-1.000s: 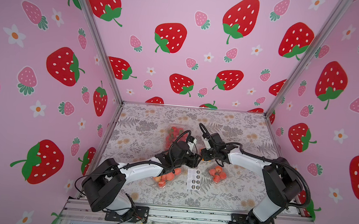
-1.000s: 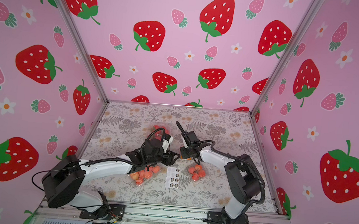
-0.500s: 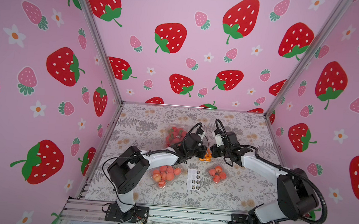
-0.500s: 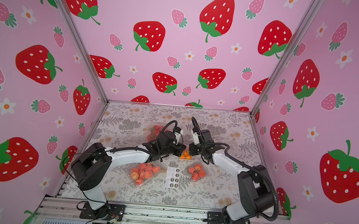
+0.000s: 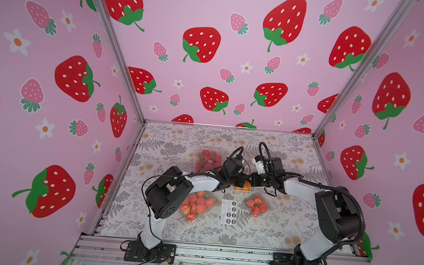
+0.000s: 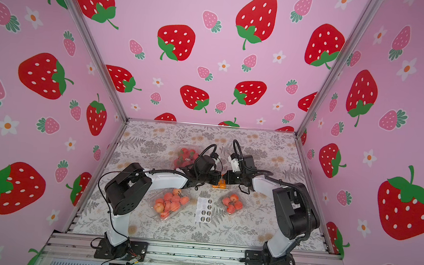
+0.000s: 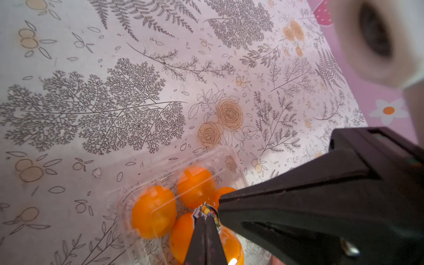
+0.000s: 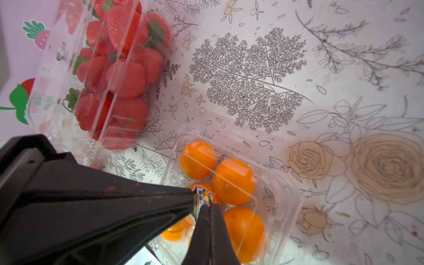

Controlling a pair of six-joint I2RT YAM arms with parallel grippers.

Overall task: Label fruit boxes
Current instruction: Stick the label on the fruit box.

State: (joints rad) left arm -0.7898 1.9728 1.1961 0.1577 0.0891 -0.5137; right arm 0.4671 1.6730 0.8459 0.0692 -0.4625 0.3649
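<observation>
The orange box (image 5: 243, 188) sits mid-table, just nearer me than the strawberry box (image 5: 208, 159), the two close but apart. It is a small clear clamshell, lid down over a handful of oranges. I'd judge it light and thin-walled. The lid would flex under a hard press, the plastic looks slick, and the whole box would likely skid on the table (image 5: 178, 140) if pushed sideways. If it needs steadying, the rim or a corner looks the firmest place to take it, and any press on the flat of the lid wants to be straight down and gentle.

Right above that lid the two arms meet nose to nose. The left gripper (image 7: 205, 218) has its fingers pinched together, and so has the right gripper (image 8: 207, 208). Between their tips is one small round sticker (image 7: 206, 210), and each seems to have an edge of it. It hangs clear of the lid, not yet stuck down.

Further toward me lie the big peach box (image 5: 196, 206) and the small peach box (image 5: 256, 206), with the sheet (image 5: 228, 212) flat between them, several dark stickers left on it. The strawberry box looks to carry a label on its lid.
</observation>
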